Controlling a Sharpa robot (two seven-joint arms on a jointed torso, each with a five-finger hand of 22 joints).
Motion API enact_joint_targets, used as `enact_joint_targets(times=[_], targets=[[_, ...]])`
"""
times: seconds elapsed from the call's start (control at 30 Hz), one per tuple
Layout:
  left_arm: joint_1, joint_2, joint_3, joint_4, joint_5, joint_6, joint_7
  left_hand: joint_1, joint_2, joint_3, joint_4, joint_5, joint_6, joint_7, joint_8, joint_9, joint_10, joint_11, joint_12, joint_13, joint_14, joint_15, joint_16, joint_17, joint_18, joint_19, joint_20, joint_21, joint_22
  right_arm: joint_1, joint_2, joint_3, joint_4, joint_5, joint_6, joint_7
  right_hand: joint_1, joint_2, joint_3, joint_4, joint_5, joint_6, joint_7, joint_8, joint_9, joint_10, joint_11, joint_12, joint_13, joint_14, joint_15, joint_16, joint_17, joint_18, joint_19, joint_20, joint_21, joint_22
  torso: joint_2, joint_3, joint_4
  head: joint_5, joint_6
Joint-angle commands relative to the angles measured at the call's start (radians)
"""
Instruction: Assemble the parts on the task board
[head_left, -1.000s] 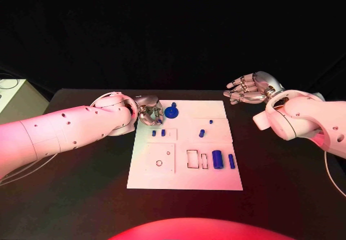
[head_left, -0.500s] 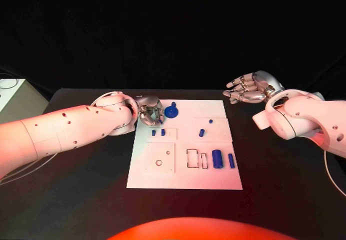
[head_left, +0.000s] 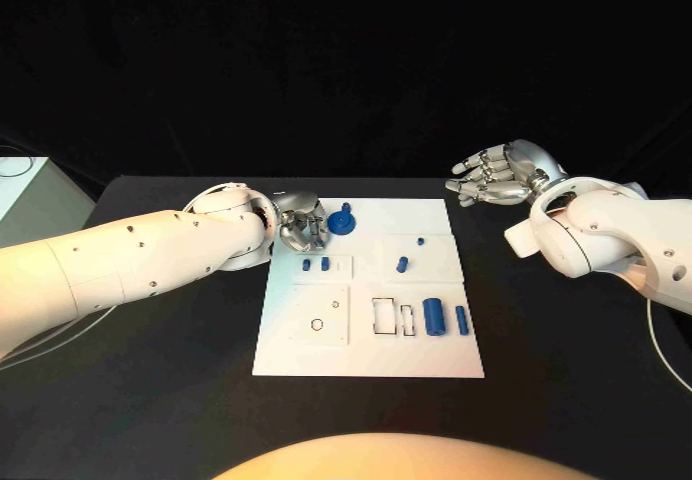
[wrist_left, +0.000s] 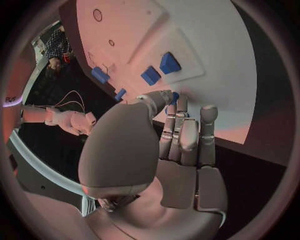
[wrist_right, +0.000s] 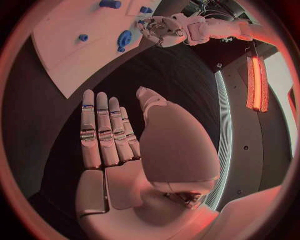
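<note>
Left hand (head_left: 300, 226) at task board (head_left: 371, 350) far-left corner, fingers closed on a small blue part | round blue part (head_left: 342, 222) just beside its fingertips, on the board | right hand (head_left: 495, 173) off the board's far-right corner, above table (head_left: 144, 400), fingers spread, empty | other blue parts (head_left: 434, 318) mid-board, apart from both hands

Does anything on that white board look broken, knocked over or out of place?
Nothing stands out. The task board lies flat and square on the table, the other blue parts sit tidily on it, and nothing looks spilled or damaged. The left hand holds a small blue part, the right hand nothing.
</note>
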Motion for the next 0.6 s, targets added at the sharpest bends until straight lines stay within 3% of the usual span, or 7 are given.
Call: enact_joint_targets(times=[0.03,0.4,0.6], targets=[[-0.005,0.003,-0.005,0.0,-0.013,0.046,-0.02,0.0,0.007,-0.001,-0.006,0.001,0.005,-0.002,0.002,0.002,0.006,0.002,-0.002,0.001,-0.001,0.002,0.002,-0.003,-0.015,-0.008,0.001,-0.005,-0.002,0.0,-0.001,0.0,0.002,-0.006,0.012,0.012,0.008,0.001,0.006,0.001,0.007,0.0,0.019,0.003,-0.001,0.005,0.001,-0.004,-0.001,-0.002,0.003,-0.003,-0.001,0.006,-0.004,0.001,0.002,-0.001,-0.001,0.0002,0.0,0.0,0.0],[-0.005,0.0,-0.005,0.0,-0.02,0.058,-0.037,-0.005,0.008,0.0,-0.01,0.001,-0.013,0.003,-0.013,0.001,-0.006,0.008,-0.018,0.003,-0.013,0.005,-0.002,-0.021,-0.012,-0.02,0.001,-0.016,-0.015,0.0,-0.001,0.0,0.001,-0.007,0.013,0.011,0.008,0.001,0.006,0.001,0.007,0.0,0.019,0.003,-0.001,0.005,0.001,-0.004,-0.001,-0.002,0.003,-0.003,-0.001,0.006,-0.004,0.001,0.002,-0.001,-0.002,-0.0002,0.001,0.001,0.001],[-0.005,-0.001,-0.005,0.002,-0.017,0.052,-0.034,-0.008,0.003,0.004,-0.017,0.002,-0.059,0.009,-0.051,-0.008,-0.011,0.011,-0.034,0.01,-0.013,0.009,0.0,-0.019,-0.013,-0.017,0.004,-0.017,-0.013,0.0,0.0,0.0,-0.001,-0.007,0.013,0.011,0.008,0.001,0.006,0.001,0.007,0.0,0.019,0.003,-0.001,0.005,0.001,-0.004,-0.001,-0.002,0.003,-0.003,-0.001,0.006,-0.004,0.001,0.002,-0.001,-0.002,-0.0006,0.0007,0.002,0.001]])
